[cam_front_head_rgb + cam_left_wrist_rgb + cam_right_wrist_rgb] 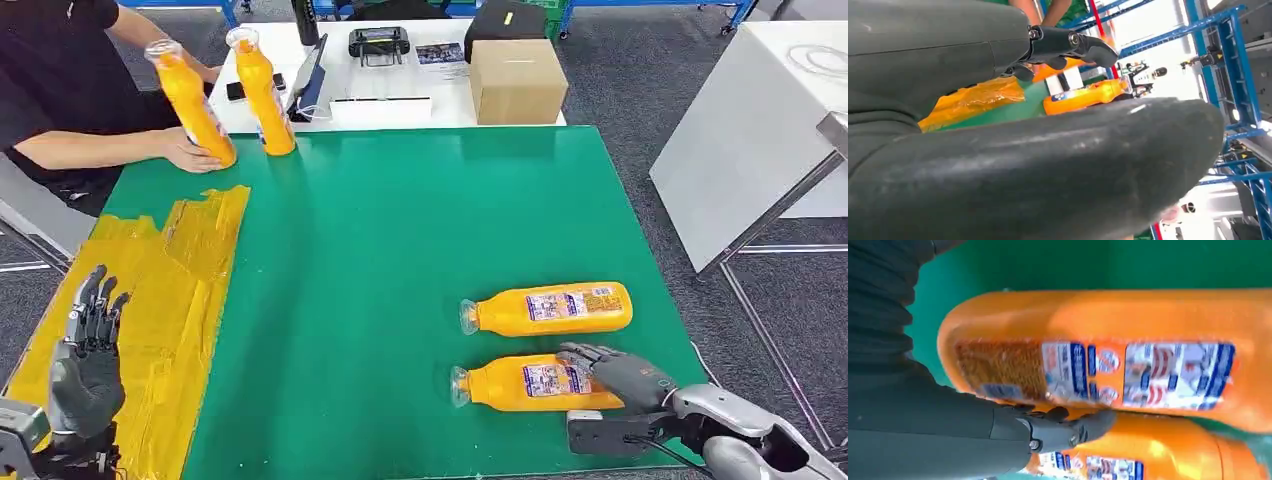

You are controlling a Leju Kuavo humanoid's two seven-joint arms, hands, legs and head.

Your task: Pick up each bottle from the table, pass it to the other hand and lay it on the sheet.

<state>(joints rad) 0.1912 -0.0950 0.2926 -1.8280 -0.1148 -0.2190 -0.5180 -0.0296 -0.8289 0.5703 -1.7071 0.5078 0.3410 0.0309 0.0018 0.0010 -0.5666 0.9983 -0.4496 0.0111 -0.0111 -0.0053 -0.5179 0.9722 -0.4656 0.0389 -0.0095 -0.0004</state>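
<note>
My right hand drapes over the base end of the near bottle, fingers open on top, though I can't tell if they truly grip. The far bottle lies just beyond the fingertips (easily nudged). A shallow hold could let it roll away. My left hand waits with fingers spread above the yellow sheet.

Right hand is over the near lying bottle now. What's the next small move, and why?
Probably close the right hand around the near bottle and lift it. Its fingers lie over the bottle's base end, but the bottle is flat on the green mat, so no firm grip shows yet. The left hand waits upright and holds nothing above the yellow sheet, ready for the pass.
</note>
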